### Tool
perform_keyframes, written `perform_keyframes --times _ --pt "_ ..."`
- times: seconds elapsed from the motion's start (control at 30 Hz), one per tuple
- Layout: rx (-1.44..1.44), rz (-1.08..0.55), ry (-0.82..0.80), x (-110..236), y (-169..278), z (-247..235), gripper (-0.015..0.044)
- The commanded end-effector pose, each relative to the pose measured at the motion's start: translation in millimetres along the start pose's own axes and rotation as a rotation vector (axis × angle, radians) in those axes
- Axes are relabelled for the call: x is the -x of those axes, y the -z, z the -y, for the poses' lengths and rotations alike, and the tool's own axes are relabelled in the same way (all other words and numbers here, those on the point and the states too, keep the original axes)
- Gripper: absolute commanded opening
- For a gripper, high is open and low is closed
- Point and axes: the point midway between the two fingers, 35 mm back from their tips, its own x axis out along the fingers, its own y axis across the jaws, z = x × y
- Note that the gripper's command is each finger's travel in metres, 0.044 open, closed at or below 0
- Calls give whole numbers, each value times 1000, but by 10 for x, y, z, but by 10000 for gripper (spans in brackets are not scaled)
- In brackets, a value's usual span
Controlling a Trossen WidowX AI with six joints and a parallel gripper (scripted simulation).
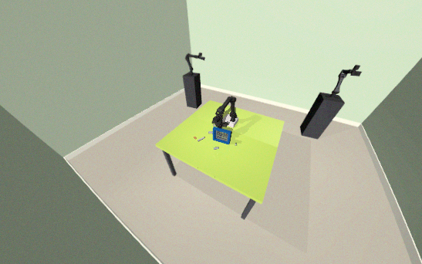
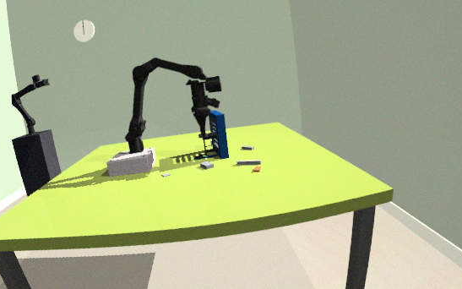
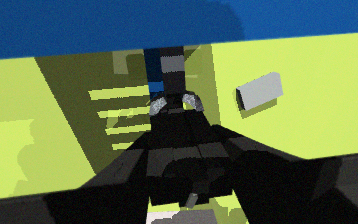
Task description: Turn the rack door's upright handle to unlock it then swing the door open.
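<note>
The blue rack frame [image 1: 214, 135] [image 2: 222, 137] [image 3: 130, 30] stands upright on the green table [image 1: 246, 166] [image 2: 143, 203]. Its slatted door [image 1: 222, 135] appears flush with the frame, on the side towards the arm base. The black handle [image 3: 181, 131] sticks out from the door on that side and stands upright. My gripper [image 2: 203, 131] [image 3: 182, 134] points straight down, with its fingers closed in on both sides of the handle. The finger pads and most of the handle's grip are hidden in the top and exterior views.
A grey block [image 2: 206, 165] [image 3: 260, 91] lies beside the rack. A long grey bar [image 2: 248, 162] [image 1: 201, 139], an orange piece [image 2: 257, 169] [image 1: 195, 137] and a small grey block [image 2: 247, 148] [image 1: 216, 148] lie further out. The white arm base [image 2: 131, 165] stands behind the gripper.
</note>
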Motion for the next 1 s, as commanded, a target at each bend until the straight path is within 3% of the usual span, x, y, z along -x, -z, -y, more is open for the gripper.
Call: perform_keyframes --times 0.0,0.43,0.57,0.97 --pt "0 -4 -5 -23 9 -9 112" --pt "0 -4 -5 -23 9 -9 25" --pt "-8 -4 -5 -23 9 -9 24" --pt "-566 -6 -2 -24 12 -9 24"
